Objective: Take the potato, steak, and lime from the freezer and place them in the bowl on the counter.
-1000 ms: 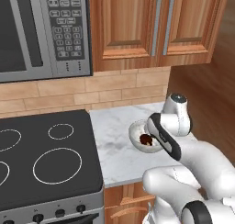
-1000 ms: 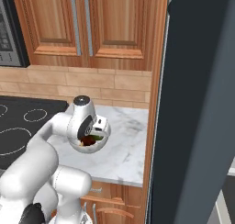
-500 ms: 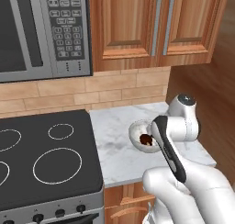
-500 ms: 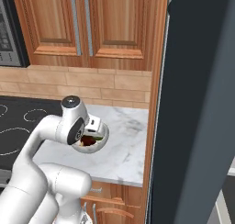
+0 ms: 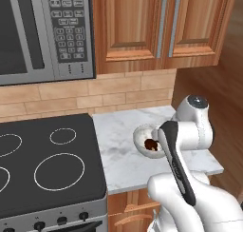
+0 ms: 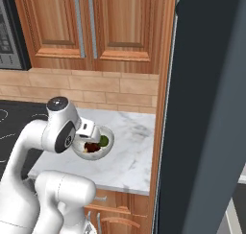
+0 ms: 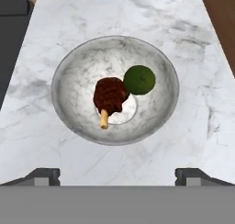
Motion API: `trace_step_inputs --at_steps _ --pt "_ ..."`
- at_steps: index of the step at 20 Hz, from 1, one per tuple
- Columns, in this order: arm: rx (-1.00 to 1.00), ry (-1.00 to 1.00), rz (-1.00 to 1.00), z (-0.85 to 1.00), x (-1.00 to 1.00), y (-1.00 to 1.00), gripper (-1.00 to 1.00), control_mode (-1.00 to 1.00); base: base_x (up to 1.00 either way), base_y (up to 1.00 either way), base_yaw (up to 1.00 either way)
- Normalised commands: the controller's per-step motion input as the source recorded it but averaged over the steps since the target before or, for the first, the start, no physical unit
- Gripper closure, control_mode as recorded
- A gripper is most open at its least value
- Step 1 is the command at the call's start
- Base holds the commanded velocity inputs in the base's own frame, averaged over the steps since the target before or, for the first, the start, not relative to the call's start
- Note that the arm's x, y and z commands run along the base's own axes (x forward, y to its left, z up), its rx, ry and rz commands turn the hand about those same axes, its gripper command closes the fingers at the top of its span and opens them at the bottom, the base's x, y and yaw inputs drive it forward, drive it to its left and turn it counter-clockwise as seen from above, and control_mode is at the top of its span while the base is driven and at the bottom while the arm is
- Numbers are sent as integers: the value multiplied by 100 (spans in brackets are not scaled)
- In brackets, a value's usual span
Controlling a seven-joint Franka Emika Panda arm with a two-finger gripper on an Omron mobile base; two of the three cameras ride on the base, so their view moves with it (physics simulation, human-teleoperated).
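Observation:
The bowl (image 7: 69,67) stands on the marble counter (image 7: 197,48), straight below my hand. Inside it lie the steak (image 7: 110,94), dark brown-red with a tan stub, and the green lime (image 7: 139,80), touching each other. My gripper (image 7: 117,175) hangs above the bowl's near rim, open, with nothing between its fingertips (image 7: 44,175). In the right base view my hand covers part of the bowl (image 6: 111,135), and the lime (image 6: 103,141) and steak (image 6: 91,146) show inside. The freezer (image 6: 206,113) door stands at the right. The potato is out of view.
A black stovetop (image 5: 42,164) adjoins the counter on the left, under a microwave (image 5: 42,31). Wooden wall cabinets (image 5: 161,26) hang above the counter. The counter's front edge (image 5: 161,178) is close to my arm.
My arm has drawn back from the bowl, its upper joint moving up and sideways. The steak and lime stay put in the bowl. The jaws stay open.

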Motion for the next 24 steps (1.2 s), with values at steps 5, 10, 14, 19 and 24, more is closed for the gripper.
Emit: trace_step_inputs --at_steps 5,10,14,19,24 --pt "0 -1 0 22 -57 3 -100 -100 0 0 0" --pt "0 -1 0 27 -53 0 -100 -100 0 0 0" --pt "0 -2 0 19 -52 0 -100 -100 0 0 0" --pt "0 -6 0 26 -32 0 -100 -100 0 0 0" --pt "0 -9 0 41 -24 0 -100 -100 0 0 0"
